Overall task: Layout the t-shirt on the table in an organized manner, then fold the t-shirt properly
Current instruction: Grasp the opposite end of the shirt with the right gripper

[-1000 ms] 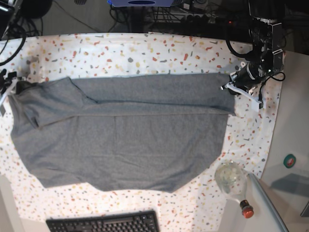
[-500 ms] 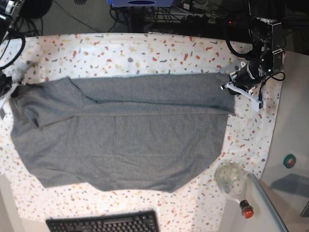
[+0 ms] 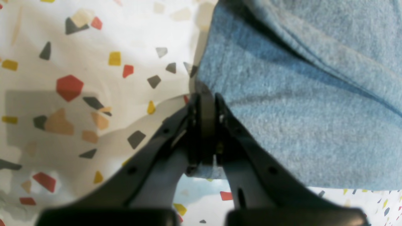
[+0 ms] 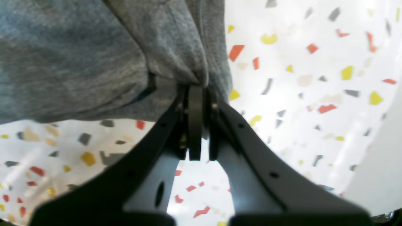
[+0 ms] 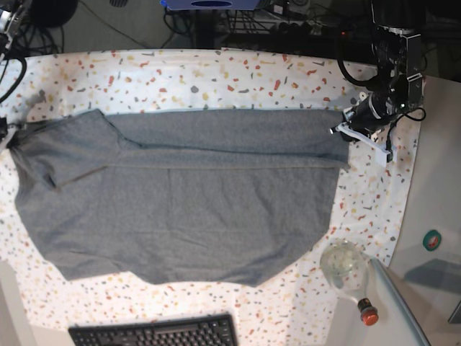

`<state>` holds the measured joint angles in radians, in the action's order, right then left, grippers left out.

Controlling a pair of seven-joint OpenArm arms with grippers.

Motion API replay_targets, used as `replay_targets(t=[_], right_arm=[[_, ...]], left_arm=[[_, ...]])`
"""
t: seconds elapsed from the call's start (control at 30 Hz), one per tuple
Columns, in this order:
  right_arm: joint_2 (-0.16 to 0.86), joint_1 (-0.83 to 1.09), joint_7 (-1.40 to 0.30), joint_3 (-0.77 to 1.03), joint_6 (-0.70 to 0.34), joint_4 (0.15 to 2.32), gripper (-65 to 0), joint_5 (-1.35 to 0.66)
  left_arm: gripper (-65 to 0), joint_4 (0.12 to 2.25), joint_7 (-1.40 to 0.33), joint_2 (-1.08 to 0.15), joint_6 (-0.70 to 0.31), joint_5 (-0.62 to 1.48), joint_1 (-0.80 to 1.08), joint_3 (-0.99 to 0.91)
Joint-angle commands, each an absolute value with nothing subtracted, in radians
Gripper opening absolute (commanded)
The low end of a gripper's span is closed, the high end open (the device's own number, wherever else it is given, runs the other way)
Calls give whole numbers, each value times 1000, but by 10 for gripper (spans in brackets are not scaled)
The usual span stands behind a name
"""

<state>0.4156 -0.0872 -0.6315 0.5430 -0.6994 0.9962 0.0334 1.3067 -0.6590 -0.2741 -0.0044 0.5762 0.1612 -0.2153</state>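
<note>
The heather-grey t-shirt [image 5: 194, 209] lies spread across the speckled table [image 5: 216, 76], its top part folded down into a long straight band. At the band's right end my left gripper [image 5: 346, 132] is shut on the shirt; up close its jaws [image 3: 205, 94] pinch the fabric edge [image 3: 298, 94]. At the far left edge of the base view my right gripper [image 4: 196, 88] is shut on a bunched tip of the shirt [image 4: 78, 56], just above the tablecloth [image 4: 314, 62]. The shirt is stretched between the two grippers.
A black keyboard [image 5: 155, 331] lies at the table's front edge. A clear round bottle [image 5: 344, 265] with a red cap [image 5: 369, 314] lies at the front right, beside a plain grey side surface [image 5: 432, 216]. Cables and equipment crowd the far edge.
My right gripper has shut on the shirt's left end and drawn it left and towards the far edge, pulling the folded band straighter. The left gripper has not moved.
</note>
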Motion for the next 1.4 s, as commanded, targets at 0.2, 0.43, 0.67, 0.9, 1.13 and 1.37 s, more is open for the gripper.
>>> replay_targets(t=[0.2,0.43,0.67,0.9,1.13,1.37], right_arm=[[466,-120,-622,545,-698,1010,-650,76],[495,-125,-598,545,-698,923,-650,76],[496,-120,-573,545,-698,906,-650,76],[496,-125,-573,545,-698,908,-546,76],[489,-140,-573,636,-698,1032,-294,73],[266,-110,-596,1021,-527,1366,-294,67]], left_arm=[[-650,1311,-665,-302,2,562,156,-222],[-650,1311,-665,-302,2,561,156,-222],[-650,1311,-665,-302,2,561,156,-222],[-650,1311,-665,-302,2,561,157,-222],[-650,1311,-665,-300,2,561,157,-222],[-650,1313,-665,-295,2,561,157,-222]])
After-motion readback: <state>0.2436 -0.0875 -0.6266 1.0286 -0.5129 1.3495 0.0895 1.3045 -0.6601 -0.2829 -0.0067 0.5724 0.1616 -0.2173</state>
